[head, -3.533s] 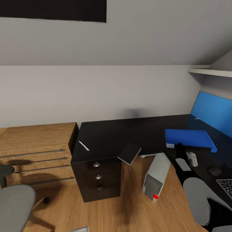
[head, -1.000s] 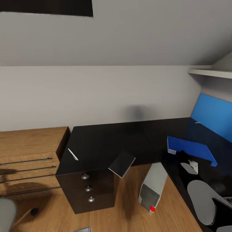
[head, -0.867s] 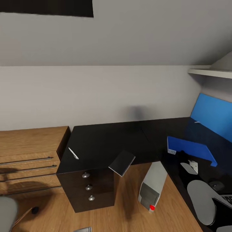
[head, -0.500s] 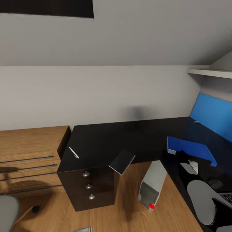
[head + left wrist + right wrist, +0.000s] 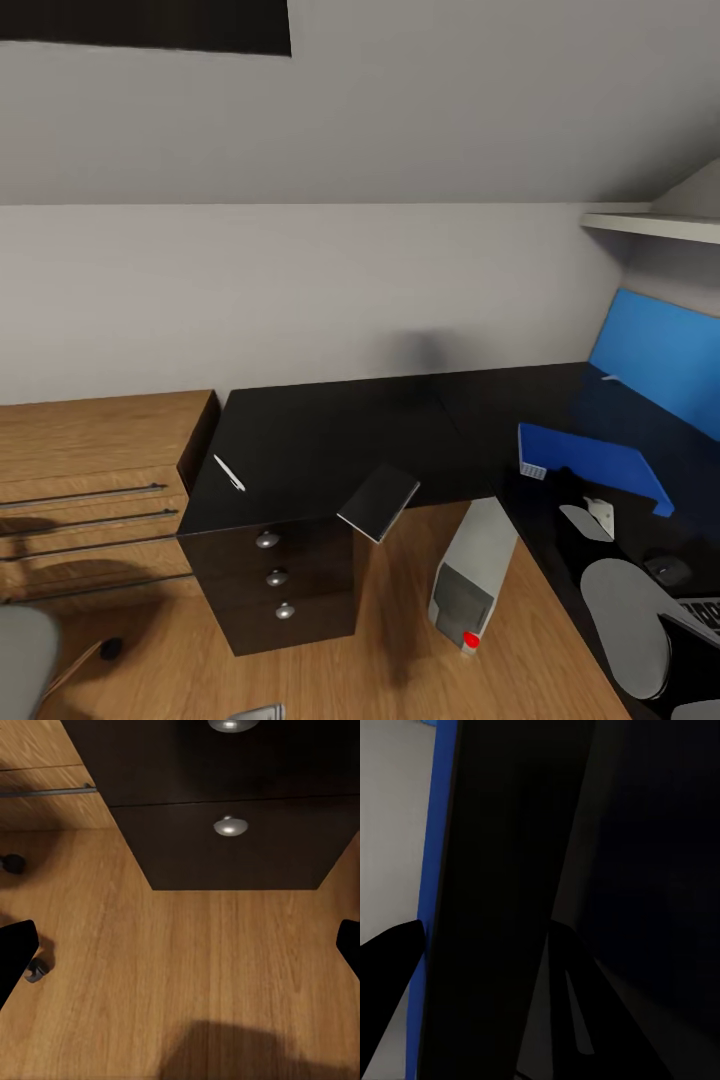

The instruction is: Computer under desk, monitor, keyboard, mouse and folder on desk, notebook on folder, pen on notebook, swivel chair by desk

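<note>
— How do the tools stand?

— The left tool point(image 5: 180, 952) hangs over the wooden floor point(image 5: 187, 1020), its fingers point(image 5: 15, 960) wide apart and holding nothing. Just ahead of it is the drawer unit point(image 5: 232, 840) of the bench point(image 5: 330, 430). Of the right tool point(image 5: 532, 975) I see two dark fingers, apart, with a black surface with a blue edge between them.

— And the pen?

— The pen point(image 5: 229, 473) lies on the bench near its left front corner. Its long axis runs diagonally, from back-left to front-right.

— The notebook?

— The notebook point(image 5: 379, 502) juts over the bench's front edge, turned askew, one corner pointing out above the floor.

— The rest?

— The folder point(image 5: 590, 462) lies on the right wing, its long side running along the wing, down to the right. The mouse point(image 5: 667, 571) sits nearer, with the keyboard point(image 5: 705, 612) at the picture's edge. The computer point(image 5: 470, 570) stands on the floor under the bench corner, red-lit front facing out.
</note>
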### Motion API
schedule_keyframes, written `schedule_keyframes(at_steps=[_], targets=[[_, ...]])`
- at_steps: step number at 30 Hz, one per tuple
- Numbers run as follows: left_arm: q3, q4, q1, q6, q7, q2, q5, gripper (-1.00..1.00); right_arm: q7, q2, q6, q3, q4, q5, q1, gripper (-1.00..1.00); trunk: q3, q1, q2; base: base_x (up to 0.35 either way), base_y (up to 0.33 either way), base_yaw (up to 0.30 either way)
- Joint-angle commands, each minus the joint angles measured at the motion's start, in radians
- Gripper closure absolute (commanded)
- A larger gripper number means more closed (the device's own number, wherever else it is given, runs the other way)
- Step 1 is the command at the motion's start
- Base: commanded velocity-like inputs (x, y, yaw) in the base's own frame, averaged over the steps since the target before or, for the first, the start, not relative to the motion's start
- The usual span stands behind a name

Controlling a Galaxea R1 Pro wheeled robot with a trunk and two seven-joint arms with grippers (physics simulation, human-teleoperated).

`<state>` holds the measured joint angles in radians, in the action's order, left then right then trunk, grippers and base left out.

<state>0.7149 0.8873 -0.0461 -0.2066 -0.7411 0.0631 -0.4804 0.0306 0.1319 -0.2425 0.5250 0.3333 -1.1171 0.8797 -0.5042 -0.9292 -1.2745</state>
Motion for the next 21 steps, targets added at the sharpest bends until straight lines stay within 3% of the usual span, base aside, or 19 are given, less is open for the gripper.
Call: schedule_keyframes(at_steps=[1,21], targets=[[0.006,0.001,-0.001,-0.007,-0.005,0.001,-0.010,-1.00,0.003,0.000,-0.003,0.000,0.000,-0.010,0.001,1.00,-0.001,0.000,-0.001,0.000,0.000,0.000],[0.006,0.001,-0.001,-0.005,-0.004,0.001,-0.012,-1.00,0.002,0.000,-0.003,-0.002,0.000,-0.009,0.001,1.00,-0.001,0.000,-0.001,-0.018,0.000,0.000]])
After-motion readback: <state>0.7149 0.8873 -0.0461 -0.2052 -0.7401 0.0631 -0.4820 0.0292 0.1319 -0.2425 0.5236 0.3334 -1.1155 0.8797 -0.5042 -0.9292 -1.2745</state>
